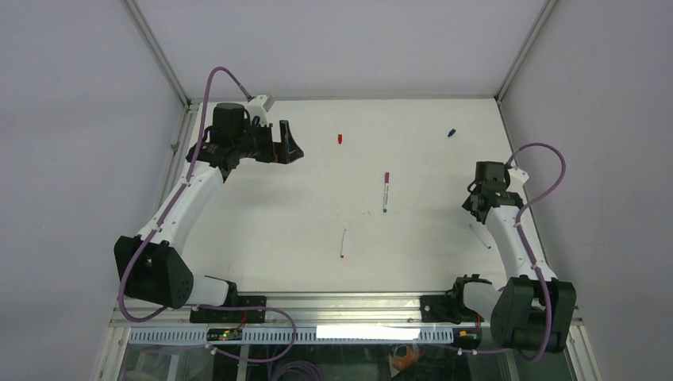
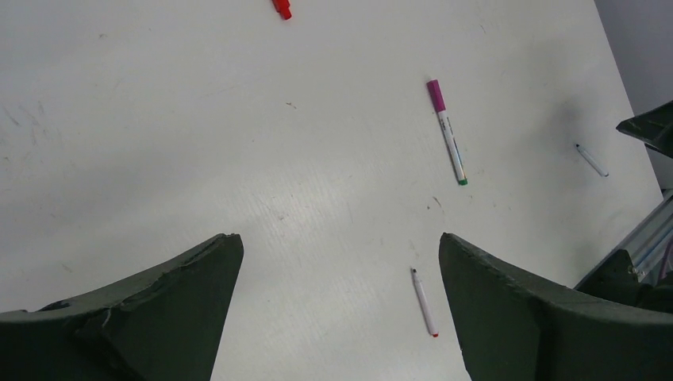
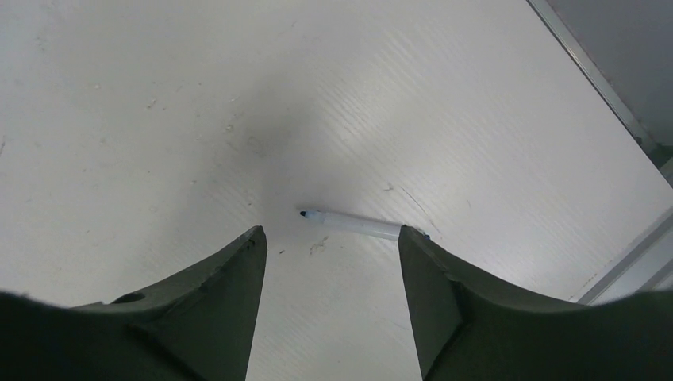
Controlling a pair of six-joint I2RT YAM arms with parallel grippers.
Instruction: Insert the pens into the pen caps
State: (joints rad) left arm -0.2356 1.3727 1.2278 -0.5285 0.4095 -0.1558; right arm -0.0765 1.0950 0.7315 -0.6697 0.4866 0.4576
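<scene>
**A:** In the top view, which pen is closest to a grasp?

**B:** The dark-tipped pen point(image 1: 480, 236). It lies flat on the bench point(image 1: 262, 238), well right of the magenta-capped pen point(image 1: 386, 190) and slightly nearer the arm bases. The right jaws hang just beside its far end. The left jaws sit well left of the capped pen.

**A:** And the left wrist view?

**B:** The left jaws are fully spread and empty. The red-tipped pen point(image 2: 424, 291) lies nearest them.

**A:** The right wrist view?

**B:** The pen lies crosswise just past the tips, its long axis along the gap. Its dark tip points view-left and its tail hides behind one finger. The right jaws are partly open, gripping nothing. The wrist probably needs to turn first.
</scene>
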